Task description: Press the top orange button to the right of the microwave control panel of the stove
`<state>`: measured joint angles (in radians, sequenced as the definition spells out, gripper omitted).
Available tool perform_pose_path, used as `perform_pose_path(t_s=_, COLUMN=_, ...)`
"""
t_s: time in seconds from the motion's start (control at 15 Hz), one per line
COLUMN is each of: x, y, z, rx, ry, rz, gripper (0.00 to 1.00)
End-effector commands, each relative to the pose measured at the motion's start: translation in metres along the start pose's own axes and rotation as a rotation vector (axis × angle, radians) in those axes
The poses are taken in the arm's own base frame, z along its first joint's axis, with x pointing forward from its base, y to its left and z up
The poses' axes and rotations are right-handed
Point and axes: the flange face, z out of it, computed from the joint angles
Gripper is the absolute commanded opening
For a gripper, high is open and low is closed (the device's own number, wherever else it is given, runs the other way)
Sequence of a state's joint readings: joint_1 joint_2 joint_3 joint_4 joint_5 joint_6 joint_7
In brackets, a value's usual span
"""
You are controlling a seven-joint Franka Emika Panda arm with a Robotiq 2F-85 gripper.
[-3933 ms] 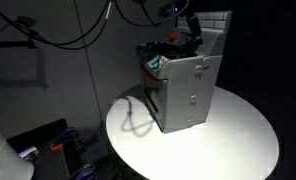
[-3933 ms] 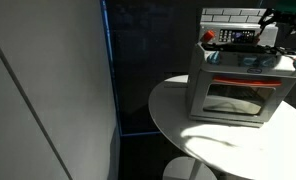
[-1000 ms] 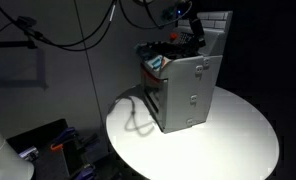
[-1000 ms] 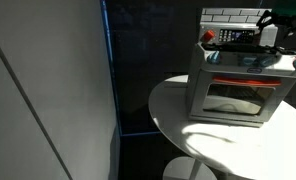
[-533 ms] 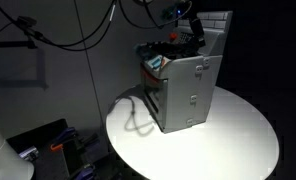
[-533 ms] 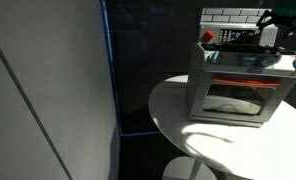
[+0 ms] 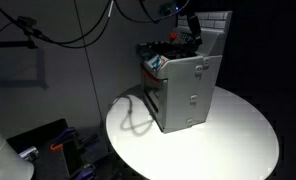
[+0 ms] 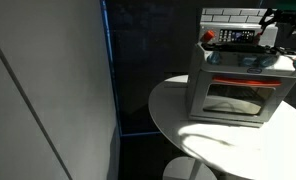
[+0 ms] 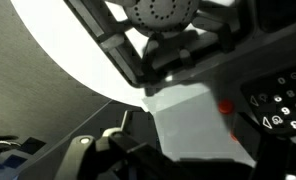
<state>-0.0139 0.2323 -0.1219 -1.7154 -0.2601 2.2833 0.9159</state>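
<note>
Because the target sits high on the stove [image 7: 183, 88], the arm hangs over the toy's top at about 12 o'clock in an exterior view, with the claw [image 7: 192, 30] just in front of the white tiled back panel [image 7: 216, 22]. The stove stands upright near the middle of the round white worktop [image 7: 243, 140]. Its oven door faces the camera in an exterior view [image 8: 236, 98], so the controls along the upper rear can be reached from above.

The wrist view explains the pose. A round burner [image 9: 163, 12] lies at 12 o'clock and a pale block [image 9: 193, 115] fills the centre. A small orange button [image 9: 225, 108] shows at the block's 3 o'clock edge, beside a dark control panel [image 9: 283, 100] with white symbols. I judge the camera is close so the tip can be lined up on that button. This view may be flipped, so which side of the panel the button lies on is uncertain.

The claw is fully spread, and contact with the button is not visible.
</note>
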Motion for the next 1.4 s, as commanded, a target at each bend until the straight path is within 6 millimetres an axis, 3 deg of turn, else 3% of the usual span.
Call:
perform_pose_path(t_s=0.0, x=-0.005, y=0.009, z=-0.015, rx=0.004, ry=-0.063, rz=-0.018, gripper=1.00)
perform_pose_path(t_s=0.67, x=-0.023, y=0.016, z=-0.048, rx=0.056, ry=-0.300, rz=-0.152, gripper=1.00)
perform_pose_path(t_s=1.33, x=-0.027, y=0.049, z=-0.117, rx=-0.053, ry=-0.442, rz=-0.298, gripper=1.00)
